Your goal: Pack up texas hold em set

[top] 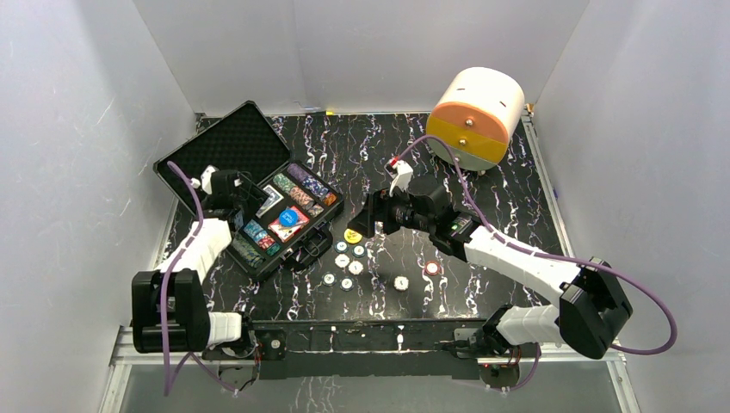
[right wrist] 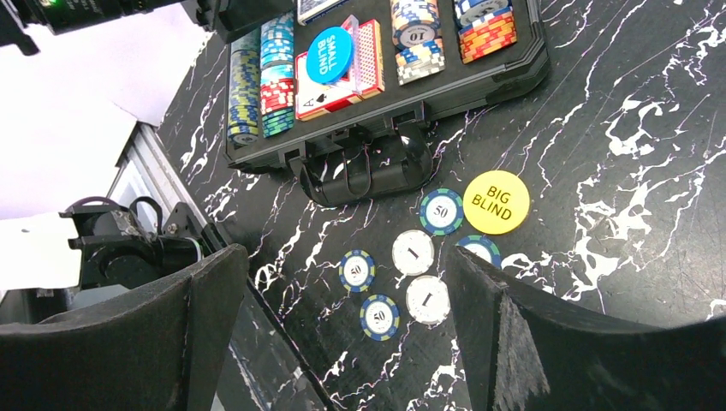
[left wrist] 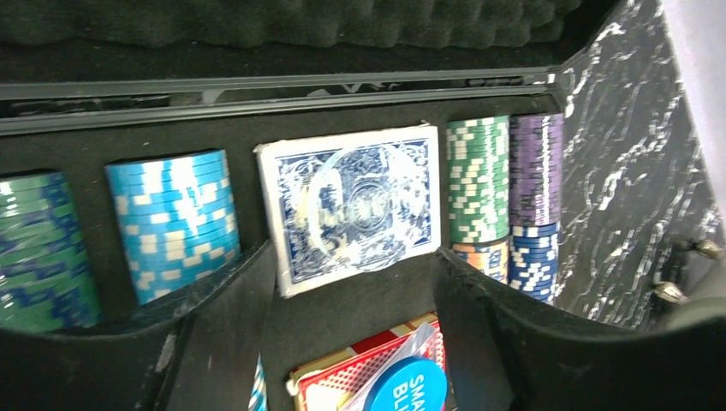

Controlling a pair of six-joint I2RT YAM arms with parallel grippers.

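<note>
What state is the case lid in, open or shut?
Open. The foam-lined lid is swung back behind the case, leaving the chip rows and the blue-backed deck exposed.

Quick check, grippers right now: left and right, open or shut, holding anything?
Left gripper: open, empty, over the blue card deck in the case.
Right gripper: open, empty, above the loose chips on the table.
</note>
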